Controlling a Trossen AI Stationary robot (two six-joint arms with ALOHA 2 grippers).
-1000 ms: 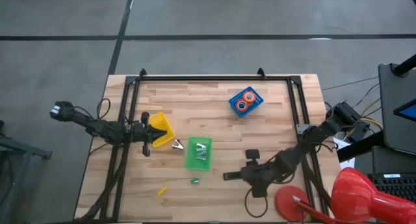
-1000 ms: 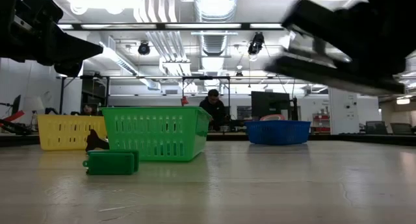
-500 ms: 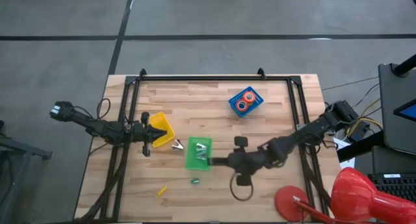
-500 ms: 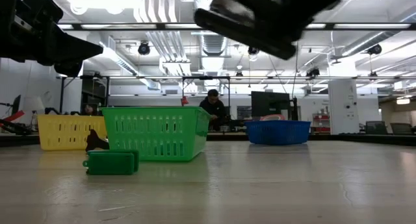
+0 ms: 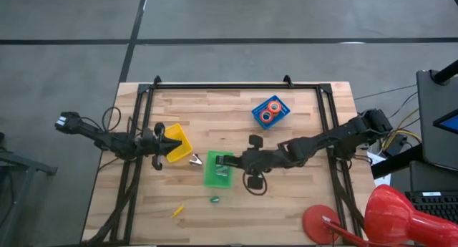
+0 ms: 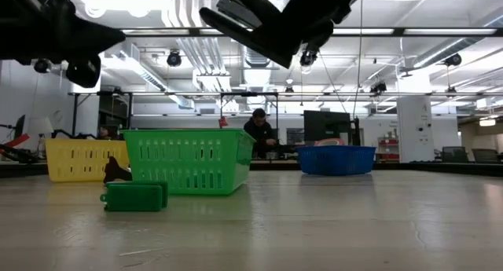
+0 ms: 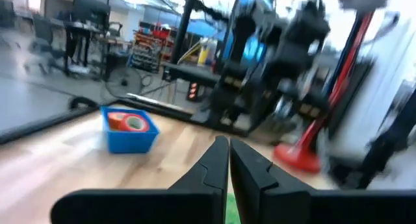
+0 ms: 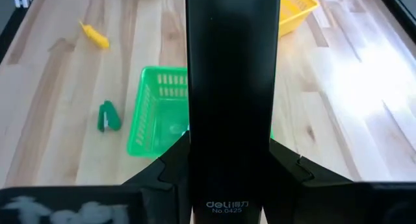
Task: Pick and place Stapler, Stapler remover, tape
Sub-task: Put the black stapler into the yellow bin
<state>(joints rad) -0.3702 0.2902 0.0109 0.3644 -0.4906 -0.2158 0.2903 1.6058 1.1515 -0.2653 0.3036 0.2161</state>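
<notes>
My right gripper (image 5: 240, 161) reaches from the table's right and is shut on the black stapler (image 8: 231, 87), which hangs over the green basket (image 5: 219, 169). The low view shows the stapler (image 6: 244, 23) high above the table. My left gripper (image 7: 224, 160) is shut and holds nothing; it hovers at the yellow basket (image 5: 176, 140). Orange and red tape rolls (image 5: 270, 112) lie in the blue basket (image 5: 280, 119), also in the left wrist view (image 7: 127, 121). A small silvery tool (image 5: 195, 160) rests flat on the table between the yellow and green baskets. My right gripper pinches the stapler at its rear end (image 8: 231, 185), one finger (image 8: 170, 175) on each long side. The stapler lies along the fingers and sticks out ahead of them. It is lifted clear, above the green basket (image 8: 162, 113), pointing toward the table's left.
A small green stapler (image 5: 213, 200) and a yellow piece (image 5: 177, 210) lie on the near part of the table. Silvery items sit in the green basket. A black frame borders the table (image 5: 236, 86). A red lamp (image 5: 393, 218) stands at the near right corner. A person sits far behind (image 6: 258, 130).
My right arm has swung from the near right part of the table toward the left and far side, carrying the stapler until it hangs over the green basket. Its hold has stayed shut.
</notes>
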